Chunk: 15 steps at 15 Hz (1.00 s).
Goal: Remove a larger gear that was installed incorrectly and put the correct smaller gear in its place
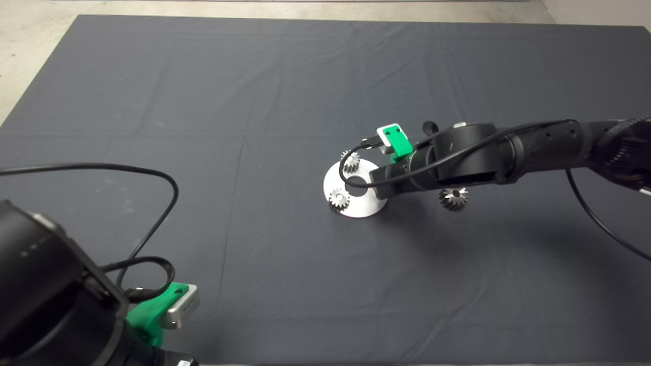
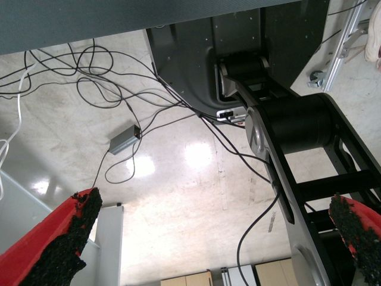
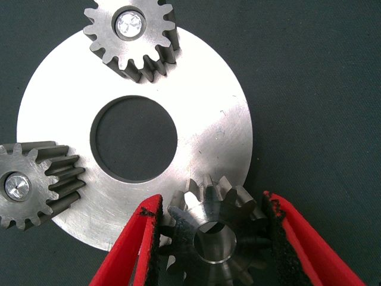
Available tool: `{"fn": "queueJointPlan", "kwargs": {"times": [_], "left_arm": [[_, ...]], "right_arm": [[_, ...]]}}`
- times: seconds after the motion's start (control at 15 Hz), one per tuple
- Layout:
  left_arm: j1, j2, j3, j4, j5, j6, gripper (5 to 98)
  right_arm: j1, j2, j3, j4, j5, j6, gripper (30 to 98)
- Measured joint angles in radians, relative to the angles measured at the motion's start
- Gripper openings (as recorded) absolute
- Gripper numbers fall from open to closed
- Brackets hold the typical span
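Dark mat over a table, pale floor along the far edge. The round steel plate sat near mat centre with two mounted gears on pins.

The right arm reached in from the right. The right gripper was at the plate's rim, fingers closed to gear width, black pads against the teeth of the smaller gear. That gear overhung the plate edge nearest the gripper.

The larger gear lay loose on the mat just beside the plate, under the right arm and clear of it.

Step, as a judgement: removal looked done and the swap-in was under way, with the smaller gear being brought to the third spot. No pin was visible through its hole, so whether it was seated could not be told. The next move calls for lining the hole over the pin, lowering straight, letting the teeth mesh, then releasing.

The left gripper was parked at the lower left, fingers wide apart and empty.

The head view showed the larger gear but hid the grasp under the arm. The right wrist view showed the grasp and both pins. The left wrist view showed floor, cables, a black arm and its base, the table edge and the open fingers.
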<state>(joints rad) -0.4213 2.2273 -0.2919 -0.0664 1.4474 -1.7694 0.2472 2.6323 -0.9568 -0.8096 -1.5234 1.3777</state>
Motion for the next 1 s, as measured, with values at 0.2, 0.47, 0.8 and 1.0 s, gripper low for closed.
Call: {"fn": "queueJointPlan", "kwargs": {"times": [0.2,0.47,0.8,1.0], "left_arm": [[0.000,0.000,0.000,0.000,0.000,0.000,98.2],[0.000,0.000,0.000,0.000,0.000,0.000,98.2],[0.000,0.000,0.000,0.000,0.000,0.000,98.2],[0.000,0.000,0.000,0.000,0.000,0.000,98.2]], "right_arm": [[0.000,-0.001,0.000,0.000,0.001,0.000,40.4],[0.000,-0.003,0.000,0.000,0.001,0.000,40.5],[0.000,-0.003,0.000,0.000,0.001,0.000,40.6],[0.000,-0.007,0.000,-0.001,0.002,0.000,40.4]]}}
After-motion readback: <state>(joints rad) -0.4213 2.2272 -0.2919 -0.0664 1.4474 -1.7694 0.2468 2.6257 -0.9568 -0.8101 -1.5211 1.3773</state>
